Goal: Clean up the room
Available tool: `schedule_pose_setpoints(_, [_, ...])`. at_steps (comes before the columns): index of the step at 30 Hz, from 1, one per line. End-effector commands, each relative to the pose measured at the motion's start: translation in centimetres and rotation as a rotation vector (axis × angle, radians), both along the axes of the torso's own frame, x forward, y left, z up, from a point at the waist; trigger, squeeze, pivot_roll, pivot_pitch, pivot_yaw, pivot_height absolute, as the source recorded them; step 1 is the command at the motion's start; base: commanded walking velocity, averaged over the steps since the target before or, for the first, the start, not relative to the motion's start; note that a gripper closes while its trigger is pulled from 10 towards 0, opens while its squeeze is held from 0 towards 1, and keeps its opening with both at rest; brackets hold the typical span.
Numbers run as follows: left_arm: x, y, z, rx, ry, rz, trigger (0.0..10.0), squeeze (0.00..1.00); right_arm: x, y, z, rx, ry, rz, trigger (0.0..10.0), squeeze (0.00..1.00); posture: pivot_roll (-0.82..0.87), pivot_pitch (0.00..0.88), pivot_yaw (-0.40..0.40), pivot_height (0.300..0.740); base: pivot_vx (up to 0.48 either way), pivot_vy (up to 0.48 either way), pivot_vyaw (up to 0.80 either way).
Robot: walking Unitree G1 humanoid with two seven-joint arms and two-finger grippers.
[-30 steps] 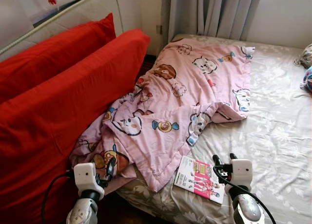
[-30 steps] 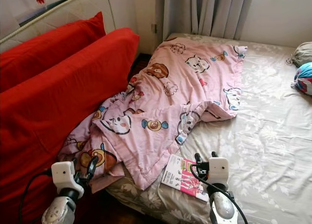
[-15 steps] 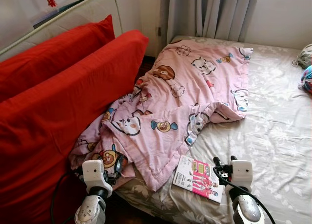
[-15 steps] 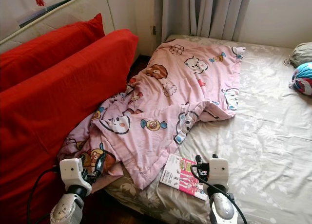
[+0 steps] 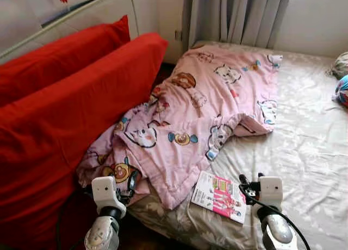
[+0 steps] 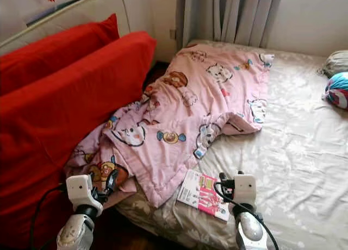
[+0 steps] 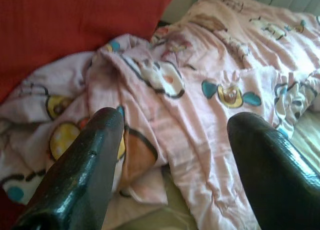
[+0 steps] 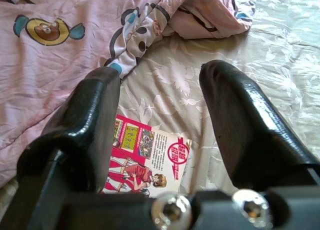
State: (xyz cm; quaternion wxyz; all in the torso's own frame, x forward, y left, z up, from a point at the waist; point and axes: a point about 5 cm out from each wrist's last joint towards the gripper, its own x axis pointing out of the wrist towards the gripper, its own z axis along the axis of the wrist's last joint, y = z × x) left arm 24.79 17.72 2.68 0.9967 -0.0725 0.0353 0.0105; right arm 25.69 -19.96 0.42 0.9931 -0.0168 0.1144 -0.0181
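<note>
- A bed with a beige floral sheet (image 5: 304, 152) fills the room below grey curtains (image 5: 239, 13); two big red cushions (image 5: 65, 103) lean along its left side against a pale headboard (image 5: 81, 11).
- A crumpled pink cartoon-print blanket (image 5: 190, 114) runs from the bed's far edge down to its near left corner, where its folds hang over the edge beside the cushions.
- A thin pink-and-white magazine (image 5: 220, 195) lies flat at the near edge, just beside the blanket's hem.
- The left gripper (image 5: 124, 186) is raised at the near left corner, fingers spread wide, pointing at the hanging blanket folds and holding nothing.
- The right gripper (image 5: 250, 182) hovers at the near edge just right of the magazine, fingers parted, empty.
- The sheet's right half lies bare; a small colourful bundle (image 6: 337, 89) sits at the right edge.
</note>
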Motion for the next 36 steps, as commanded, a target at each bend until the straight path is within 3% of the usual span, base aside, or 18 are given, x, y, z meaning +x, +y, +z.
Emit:
schedule_pose_setpoints(1, [-0.5,0.43,-0.42,-0.004,0.024,0.017,10.0,0.0,0.2,0.14,0.34,-0.001,-0.016,0.007,10.0,0.0,-0.06,0.11,-0.014,0.675,0.0,0.0,0.0])
schedule_pose_setpoints(10, [-0.49,0.51,-0.41,-0.004,0.027,0.02,10.0,0.0,0.26,0.09,0.12,0.002,0.006,0.005,10.0,0.0,-0.07,0.114,-0.015,0.675,0.0,0.0,0.0])
schedule_pose_setpoints(14, [-0.44,0.54,-0.36,-0.006,0.028,0.02,10.0,0.0,0.21,-0.02,0.12,-0.006,0.005,0.009,10.0,0.0,-0.07,0.115,-0.016,0.65,0.0,0.0,0.0])
schedule_pose_setpoints(36, [-0.73,0.63,-0.52,-0.006,0.038,0.019,10.0,0.0,0.35,0.42,0.19,0.029,-0.006,0.041,10.0,0.0,-0.07,0.118,-0.019,0.65,0.0,0.0,0.0])
